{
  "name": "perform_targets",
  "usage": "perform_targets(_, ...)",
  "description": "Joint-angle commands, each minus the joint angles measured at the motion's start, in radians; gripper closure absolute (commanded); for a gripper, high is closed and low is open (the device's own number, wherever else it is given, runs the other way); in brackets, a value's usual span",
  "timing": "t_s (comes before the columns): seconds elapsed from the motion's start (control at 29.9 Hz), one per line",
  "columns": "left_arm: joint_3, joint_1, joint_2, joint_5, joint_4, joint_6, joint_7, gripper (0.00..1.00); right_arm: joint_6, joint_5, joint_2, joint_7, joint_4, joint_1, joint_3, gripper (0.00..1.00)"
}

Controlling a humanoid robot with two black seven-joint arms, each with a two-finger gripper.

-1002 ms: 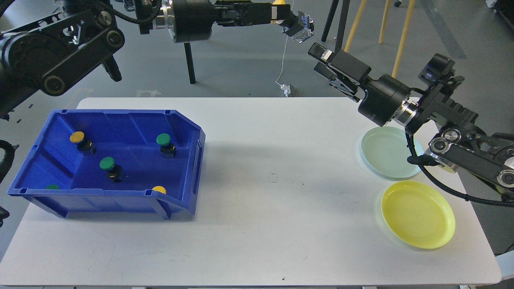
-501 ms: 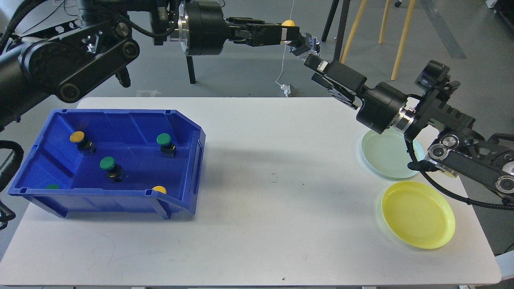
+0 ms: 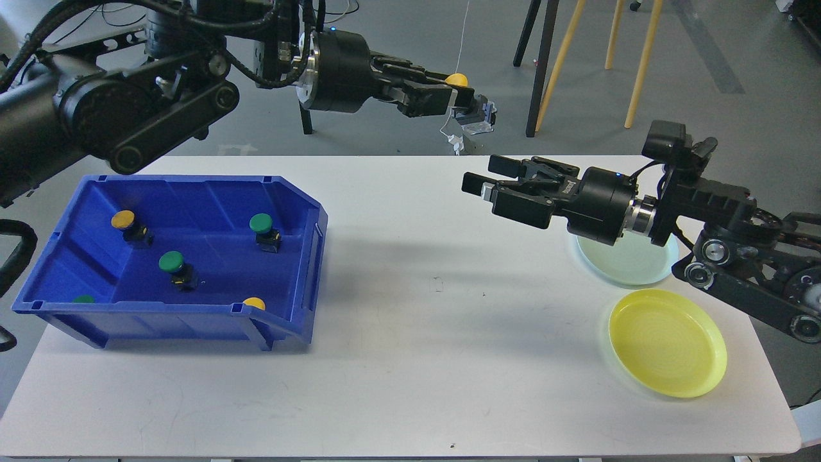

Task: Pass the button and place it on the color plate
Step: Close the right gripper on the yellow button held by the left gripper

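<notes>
My left gripper (image 3: 463,106) is shut on a yellow-capped button (image 3: 467,102) and holds it in the air beyond the table's far edge. My right gripper (image 3: 482,176) is open and empty, pointing left, below and slightly right of the held button with a clear gap between them. A yellow plate (image 3: 667,342) lies at the right front of the table. A pale green plate (image 3: 632,260) lies behind it, partly hidden by my right wrist. A blue bin (image 3: 192,192) at the left holds green buttons (image 3: 172,262) and yellow buttons (image 3: 123,220).
The white table (image 3: 417,333) spans the view. Chair and easel legs (image 3: 545,64) stand on the floor behind the table. A thin cord with a small clip (image 3: 457,142) hangs near the held button.
My left gripper has come down and slightly right with the yellow button. My right gripper has swung down and left, levelling out under it.
</notes>
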Motion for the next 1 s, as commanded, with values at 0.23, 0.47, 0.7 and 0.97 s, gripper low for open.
perform_targets(0.23, 0.088, 0.002, -0.011, 0.080, -0.012, 0.000, 0.000, 0.63, -0.010, -0.071, -0.045, 0.000, -0.007, -0.007, -0.003, 0.11)
perform_targets(0.47, 0.121, -0.030, -0.050, 0.085, -0.015, 0.000, 0.000, 0.63, -0.010, -0.145, -0.051, 0.000, -0.012, -0.009, -0.004, 0.11)
perform_targets(0.7, 0.120, -0.073, -0.093, 0.083, -0.017, 0.000, 0.000, 0.63, -0.010, -0.193, -0.040, 0.000, -0.041, -0.010, -0.003, 0.11)
perform_targets(0.97, 0.123, -0.068, -0.144, 0.086, -0.015, 0.000, 0.000, 0.63, -0.010, -0.194, -0.040, 0.000, -0.041, -0.006, -0.003, 0.11)
